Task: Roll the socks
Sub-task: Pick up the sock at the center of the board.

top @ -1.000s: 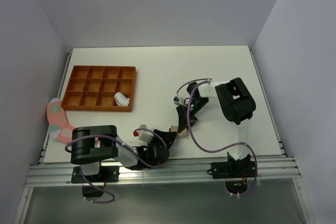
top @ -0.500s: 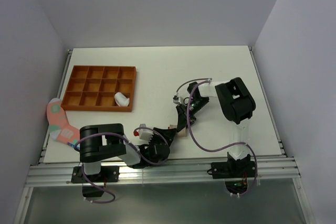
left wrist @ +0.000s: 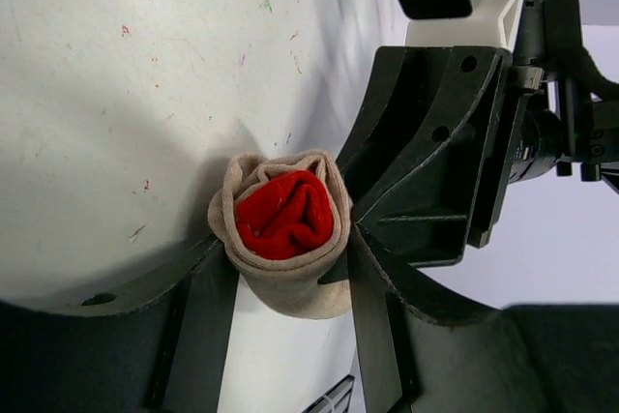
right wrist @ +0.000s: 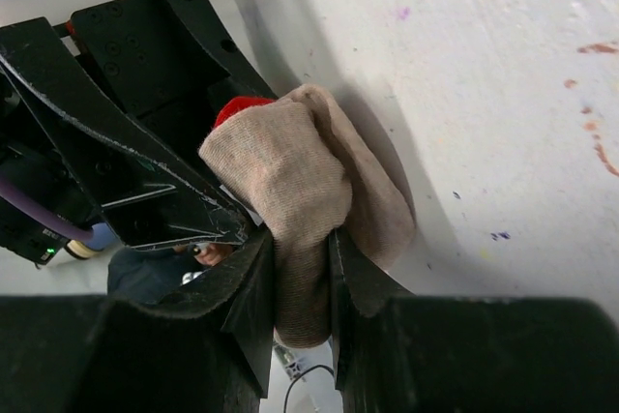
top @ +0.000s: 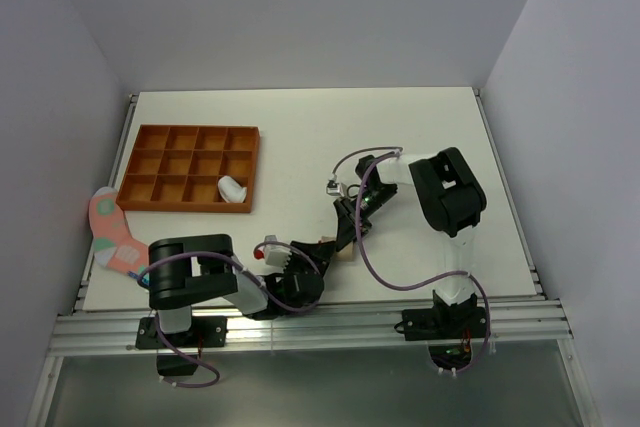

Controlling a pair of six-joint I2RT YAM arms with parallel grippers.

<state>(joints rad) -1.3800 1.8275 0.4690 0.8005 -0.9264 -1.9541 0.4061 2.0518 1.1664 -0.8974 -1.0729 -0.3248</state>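
Observation:
A beige sock (left wrist: 290, 282) is rolled around red fabric (left wrist: 287, 215) into a tight bundle just above the table. My left gripper (left wrist: 285, 273) is part open around the bundle, one finger on each side. My right gripper (right wrist: 302, 282) is shut on a fold of the same beige sock (right wrist: 290, 171), with a bit of the red (right wrist: 237, 105) showing behind. In the top view both grippers meet near the front middle: the left gripper (top: 326, 248), the right gripper (top: 346, 237) and the bundle (top: 346, 256). A white rolled sock (top: 232, 188) lies in the tray. A pinkish-red spotted sock (top: 112, 231) lies flat at the left edge.
An orange compartment tray (top: 165, 168) stands at the back left of the white table (top: 300, 127). The right gripper (left wrist: 435, 123) sits right beside the bundle in the left wrist view. Grey walls enclose the table on three sides.
The left arm has swung a little to the right, its gripper staying close against the right gripper. The bundle and the right arm have hardly moved.

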